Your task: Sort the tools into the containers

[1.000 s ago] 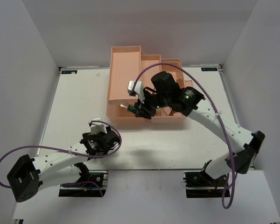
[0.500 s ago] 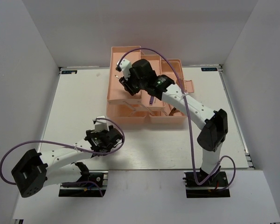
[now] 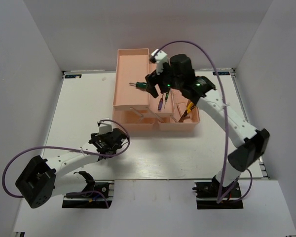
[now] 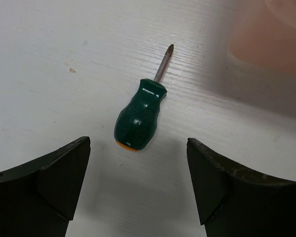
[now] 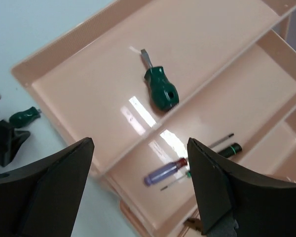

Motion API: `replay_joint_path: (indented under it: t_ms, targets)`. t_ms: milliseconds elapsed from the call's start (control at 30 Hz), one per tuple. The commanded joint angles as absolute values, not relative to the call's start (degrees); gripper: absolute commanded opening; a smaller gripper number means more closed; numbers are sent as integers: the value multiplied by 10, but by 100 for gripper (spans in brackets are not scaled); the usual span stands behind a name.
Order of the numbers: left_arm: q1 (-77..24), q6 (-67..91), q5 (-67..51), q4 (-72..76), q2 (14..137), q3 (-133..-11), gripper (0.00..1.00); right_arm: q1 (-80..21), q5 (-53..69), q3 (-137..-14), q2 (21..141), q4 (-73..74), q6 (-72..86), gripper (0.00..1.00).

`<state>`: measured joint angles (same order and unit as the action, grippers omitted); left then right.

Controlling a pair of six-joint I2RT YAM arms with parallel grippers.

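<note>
The pink toolbox [image 3: 126,64] stands open at the table's far side. A stubby green screwdriver [image 3: 139,86] lies in its big left tray and also shows in the right wrist view [image 5: 161,91]. My right gripper [image 3: 153,81] is open and empty just above and right of it. A purple-handled screwdriver [image 5: 165,171] and a thin dark green-handled one [image 5: 227,148] lie in the neighbouring compartment. Yellow-and-black pliers [image 3: 186,109] lie in a right compartment. My left gripper [image 4: 138,182] is open, just short of the orange-green stubby screwdriver [image 4: 140,118] lying on the table.
The toolbox's front corner [image 4: 271,34] is close beyond the orange-green screwdriver's tip. In the right wrist view that screwdriver [image 5: 24,117] lies on the table left of the toolbox wall [image 5: 64,123]. White walls enclose the table.
My right gripper carried the green stubby screwdriver from the toolbox's front to the big left tray, let it go and drew back to the right. My left gripper crept towards the orange-green screwdriver.
</note>
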<state>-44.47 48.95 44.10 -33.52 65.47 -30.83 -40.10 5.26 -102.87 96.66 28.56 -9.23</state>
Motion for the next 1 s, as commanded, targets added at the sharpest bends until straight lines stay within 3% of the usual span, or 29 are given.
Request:
replay_joint_path:
  t_ms: [0,167,333,833,967]
  targets:
    - [-421,455,413,-297,650,-313,88,-367,106,-981,887,300,-60,83]
    - [-385,433,375,-266,645,-302,77,-321,138,-886,791,298,-55,83]
    - [-362,421,355,-256,653,-297,77,-273,162,-804,739,302,-42,83]
    - [-319,426,321,-272,734,-334,77,-193,248,-795,706,308,20,83]
    - [-314,426,321,-279,755,-340,73,-185,262,-793,699,307,26,83]
